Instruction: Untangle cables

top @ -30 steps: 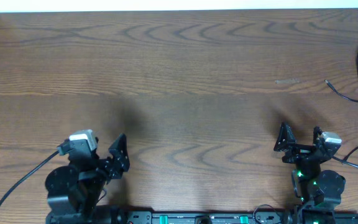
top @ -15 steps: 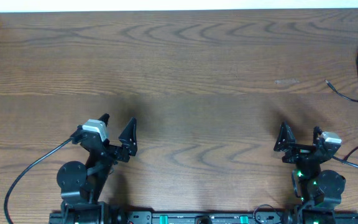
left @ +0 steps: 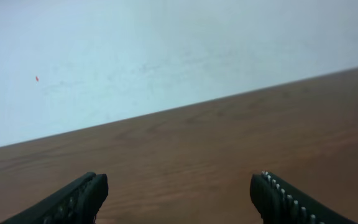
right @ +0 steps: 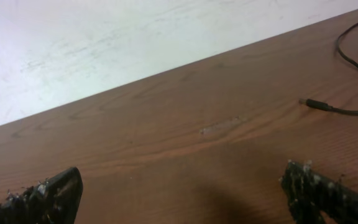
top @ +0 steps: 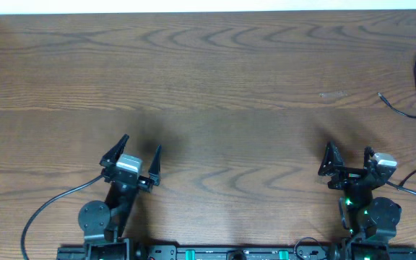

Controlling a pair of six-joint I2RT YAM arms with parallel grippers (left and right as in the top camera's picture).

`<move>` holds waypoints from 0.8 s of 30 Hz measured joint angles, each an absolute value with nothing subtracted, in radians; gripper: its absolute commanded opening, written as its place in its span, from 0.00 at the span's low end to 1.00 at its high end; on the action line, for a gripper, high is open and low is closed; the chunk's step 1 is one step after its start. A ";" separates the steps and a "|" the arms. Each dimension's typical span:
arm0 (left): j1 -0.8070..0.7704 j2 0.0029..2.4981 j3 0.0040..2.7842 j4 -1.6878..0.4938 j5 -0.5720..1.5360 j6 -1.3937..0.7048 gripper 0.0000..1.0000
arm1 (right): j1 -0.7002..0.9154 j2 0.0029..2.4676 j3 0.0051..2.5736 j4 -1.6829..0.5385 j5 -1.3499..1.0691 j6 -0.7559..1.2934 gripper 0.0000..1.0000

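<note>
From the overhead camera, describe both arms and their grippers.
Both arms are black. The left gripper and right gripper each have two pointed black fingers with ribbed inner pads and a small silver-grey block at the wrist. A thick black cord trails from the left arm. Green lights glow on the right arm's base.
</note>
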State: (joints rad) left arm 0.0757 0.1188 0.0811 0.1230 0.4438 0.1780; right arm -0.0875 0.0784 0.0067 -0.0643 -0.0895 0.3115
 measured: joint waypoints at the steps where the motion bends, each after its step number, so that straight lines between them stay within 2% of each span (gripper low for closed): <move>1: 0.076 0.110 0.065 0.131 0.444 0.199 0.79 | -0.088 0.078 0.007 -0.064 -0.089 0.311 0.99; 7: 0.065 0.062 0.021 0.132 0.411 0.314 0.79 | -0.088 0.078 0.007 -0.065 -0.089 0.311 0.99; 13: 0.054 0.018 0.008 0.025 0.327 0.313 0.79 | -0.088 0.078 0.007 -0.065 -0.089 0.311 0.99; 24: 0.054 0.011 0.025 -0.040 0.057 -0.028 0.79 | -0.088 0.078 0.007 -0.064 -0.089 0.311 0.99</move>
State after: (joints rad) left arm 0.0540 0.0109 0.0246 -0.0402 0.0574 -0.0280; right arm -0.0875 0.0784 0.0067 -0.0643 -0.0895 0.3115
